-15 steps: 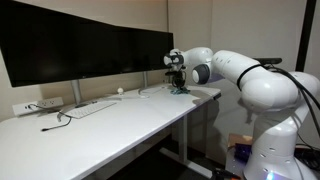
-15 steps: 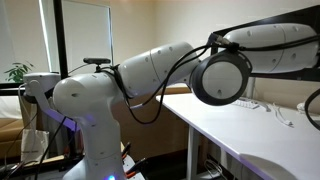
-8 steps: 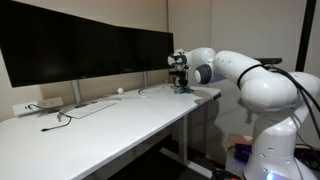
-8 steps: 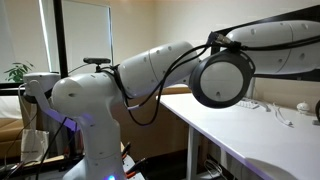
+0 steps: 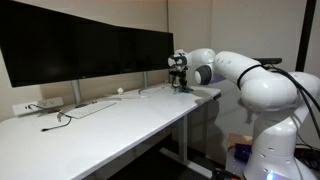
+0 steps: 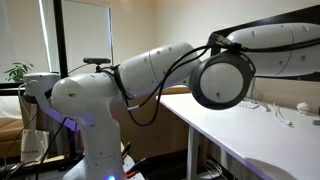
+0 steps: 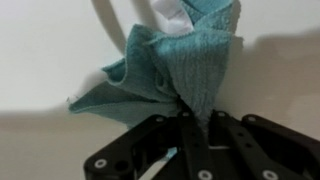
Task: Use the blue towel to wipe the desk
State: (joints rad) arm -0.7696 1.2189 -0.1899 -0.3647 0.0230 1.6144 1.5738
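Observation:
In the wrist view the blue towel [image 7: 185, 60] hangs bunched and wrinkled, pinched between the black fingers of my gripper [image 7: 199, 118], which is shut on it. The towel's lower folds rest on the white desk [image 7: 50, 40]. In an exterior view the gripper [image 5: 180, 82] stands at the far right end of the desk [image 5: 110, 125], close to the end of the monitor row, with a dark scrap of towel [image 5: 184, 90] under it. In the exterior view from behind the arm, the gripper and towel are outside the picture; only the desk [image 6: 250, 135] shows.
A row of black monitors [image 5: 85, 50] lines the back of the desk. A power strip [image 5: 35, 106], cables [image 5: 80, 110] and a small white object [image 5: 120, 91] lie beneath them. The robot's white base [image 6: 90, 120] fills the view from behind, with a plant [image 6: 15, 73] at the left.
The gripper with the towel has shifted slightly along the desk's right end, toward the edge, since a second ago. It has stayed shut on the towel.

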